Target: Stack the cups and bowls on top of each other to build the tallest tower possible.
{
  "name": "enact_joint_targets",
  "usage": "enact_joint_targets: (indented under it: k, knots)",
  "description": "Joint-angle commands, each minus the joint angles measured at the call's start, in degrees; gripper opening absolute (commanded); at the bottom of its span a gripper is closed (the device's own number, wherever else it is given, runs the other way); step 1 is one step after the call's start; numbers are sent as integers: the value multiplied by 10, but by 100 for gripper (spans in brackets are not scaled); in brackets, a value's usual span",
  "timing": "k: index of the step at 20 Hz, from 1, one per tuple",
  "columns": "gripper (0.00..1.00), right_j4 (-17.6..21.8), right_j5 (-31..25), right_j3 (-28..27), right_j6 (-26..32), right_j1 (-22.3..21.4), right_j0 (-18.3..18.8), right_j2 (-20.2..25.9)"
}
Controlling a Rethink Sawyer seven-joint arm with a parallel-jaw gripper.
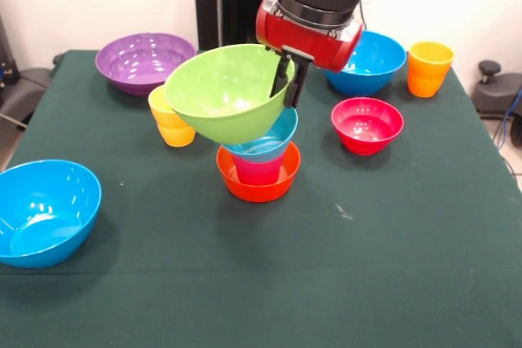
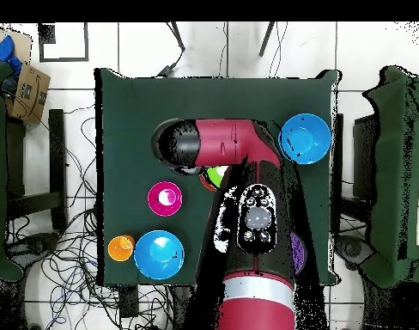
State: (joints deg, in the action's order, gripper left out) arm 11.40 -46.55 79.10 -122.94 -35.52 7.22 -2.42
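Nearest the camera in the front view, a large blue bowl sits upright at the table's left front corner, on the dark green cloth of the table. At mid-table stands the tower: an orange bowl as base, a red-pink cup standing in it, and a light blue bowl resting on the cup. Above these the gripper pinches the right-hand rim of the lime green bowl, one black finger inside the wall and one outside, clamped on it. That bowl hangs steeply tilted, its mouth turned up and toward the camera, its underside touching or just over the light blue bowl; which of the two cannot be told.

A yellow cup stands just left of the tower, partly hidden behind the green bowl. Farther back on the left sits the purple bowl. Right of the tower a small red bowl stands apart from everything else; behind it a second blue bowl is partly covered by the red wrist, with an orange cup near the table's far right corner.

From overhead, the red and black arm covers the tower, and only a sliver of the green bowl shows beside it. The red bowl, orange cup and both blue bowls lie clear of the arm.
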Motion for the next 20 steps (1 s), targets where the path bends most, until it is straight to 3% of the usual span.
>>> enact_joint_targets:
  k: [1, 3, 20]
  knots:
    - [0, -38, -62, 11, -28, -6, 11, 47]
    - [0, 5, -32, -9, -46, -6, -26, 4]
    - [0, -13, -38, -19, -47, 9, -32, -6]
